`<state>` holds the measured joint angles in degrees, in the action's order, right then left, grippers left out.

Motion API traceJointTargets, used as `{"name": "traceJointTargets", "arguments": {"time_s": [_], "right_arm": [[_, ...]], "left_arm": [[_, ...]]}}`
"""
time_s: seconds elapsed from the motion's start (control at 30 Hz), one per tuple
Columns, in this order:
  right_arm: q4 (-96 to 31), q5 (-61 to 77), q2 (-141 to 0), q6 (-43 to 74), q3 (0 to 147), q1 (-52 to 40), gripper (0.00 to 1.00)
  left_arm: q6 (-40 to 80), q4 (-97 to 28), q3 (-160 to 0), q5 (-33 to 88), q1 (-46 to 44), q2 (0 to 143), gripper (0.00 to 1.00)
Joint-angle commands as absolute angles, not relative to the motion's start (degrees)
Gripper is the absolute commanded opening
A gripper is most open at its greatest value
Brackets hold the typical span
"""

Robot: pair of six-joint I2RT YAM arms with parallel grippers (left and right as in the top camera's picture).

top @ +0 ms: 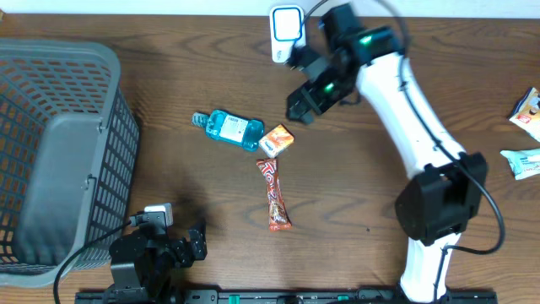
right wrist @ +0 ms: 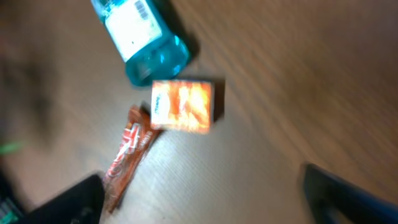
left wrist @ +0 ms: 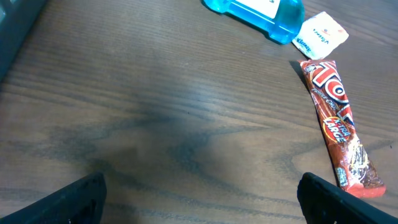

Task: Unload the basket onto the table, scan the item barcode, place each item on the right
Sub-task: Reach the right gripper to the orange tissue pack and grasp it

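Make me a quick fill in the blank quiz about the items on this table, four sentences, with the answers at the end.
1. The blue bottle lies on its ____.
2. The small box beside the bottle's base is ____.
3. The long candy bar has a ____ wrapper.
4. The left gripper and the right gripper are both ____, with nothing between their fingers.
Missing words: side; orange; red; open.
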<state>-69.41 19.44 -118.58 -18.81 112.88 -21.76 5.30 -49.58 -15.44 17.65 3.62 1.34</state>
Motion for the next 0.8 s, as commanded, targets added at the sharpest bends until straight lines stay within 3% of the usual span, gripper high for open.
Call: {"name": "traceJointTargets", "arguments": {"time_s": [0.0,0.13,0.33,0.77], "right_arm": [[-62.41,14.48,-118.41,-21.34,105.54,-24.25,0.99],[-51.59,15.97,-118.43,-17.91,98.43,-25.50,0.99],[-41.34,23.86,-118.43,-15.62,92.82,-25.58,0.85],[-37.04,27.14,-124.95,-12.80,92.14,-25.96,0.76]], "left_arm": [[4.97,-50.13,-15.53,17.45,3.40,1.04,0.98],[4.97,-50.13,-15.53,17.45,3.40,1.04,0.98],[4.97,-50.11,-15.53,17.45,3.40,1.04,0.98],[4.97,-50.11,-15.53,17.45,3.40,1.04,0.98]]}}
